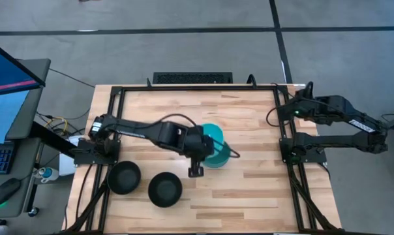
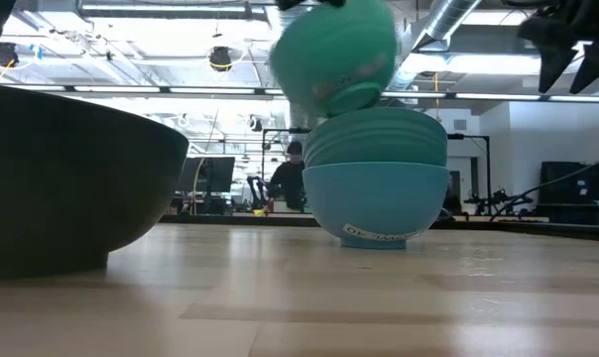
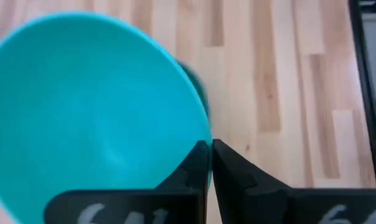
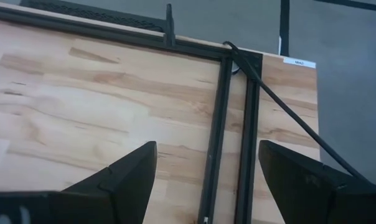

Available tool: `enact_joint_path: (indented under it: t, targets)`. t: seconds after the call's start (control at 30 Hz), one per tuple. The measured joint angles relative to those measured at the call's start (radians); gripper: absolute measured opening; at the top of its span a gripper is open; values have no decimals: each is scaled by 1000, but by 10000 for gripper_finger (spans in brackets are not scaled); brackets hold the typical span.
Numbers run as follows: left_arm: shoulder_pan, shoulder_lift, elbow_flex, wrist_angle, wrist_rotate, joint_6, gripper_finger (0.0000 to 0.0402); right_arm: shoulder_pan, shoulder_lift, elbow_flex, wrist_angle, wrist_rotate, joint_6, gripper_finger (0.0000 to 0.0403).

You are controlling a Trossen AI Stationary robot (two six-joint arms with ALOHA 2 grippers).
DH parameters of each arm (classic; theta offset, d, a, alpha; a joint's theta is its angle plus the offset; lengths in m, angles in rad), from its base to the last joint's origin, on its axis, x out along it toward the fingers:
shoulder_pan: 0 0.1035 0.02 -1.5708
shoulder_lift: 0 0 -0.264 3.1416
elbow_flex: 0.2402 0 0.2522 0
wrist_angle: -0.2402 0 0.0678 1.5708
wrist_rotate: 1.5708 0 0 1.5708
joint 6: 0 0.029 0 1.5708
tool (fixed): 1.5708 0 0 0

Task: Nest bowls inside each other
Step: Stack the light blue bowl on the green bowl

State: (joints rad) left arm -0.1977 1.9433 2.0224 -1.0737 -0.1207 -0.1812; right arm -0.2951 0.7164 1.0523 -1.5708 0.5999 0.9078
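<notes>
My left gripper is near the table's middle, shut on a teal bowl. That bowl hangs tilted right above a stack of two teal bowls, nested and resting base-down on the wood; whether it touches the stack I cannot tell. Two black bowls stand upright near the left near corner, one of which fills the left of the low view. My right gripper waits open over the table's right far corner. My left gripper pinches the teal bowl's rim, one finger inside the bowl and the other outside. The fingers come from above. The bowl is lifted off the table and tilted, directly over the stack.
A black metal frame runs around the tabletop's edges. Bare wood lies right of the stack and toward the near edge. A keyboard lies beyond the far edge and a monitor stands at the left. A person sits far behind the table.
</notes>
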Motion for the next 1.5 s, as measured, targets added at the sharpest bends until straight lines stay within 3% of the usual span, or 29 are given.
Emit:
enact_joint_path:
  t: [0.3,0.63,1.5]
  targets:
    - [-13,118,39,3,37,18,0,1,-57,0,0,-38,0,306]
    - [-3,348,333,-265,3,145,0,0,-146,0,0,-53,9,306]
    - [9,347,331,-319,-38,128,0,0,-57,0,46,-23,-65,306]
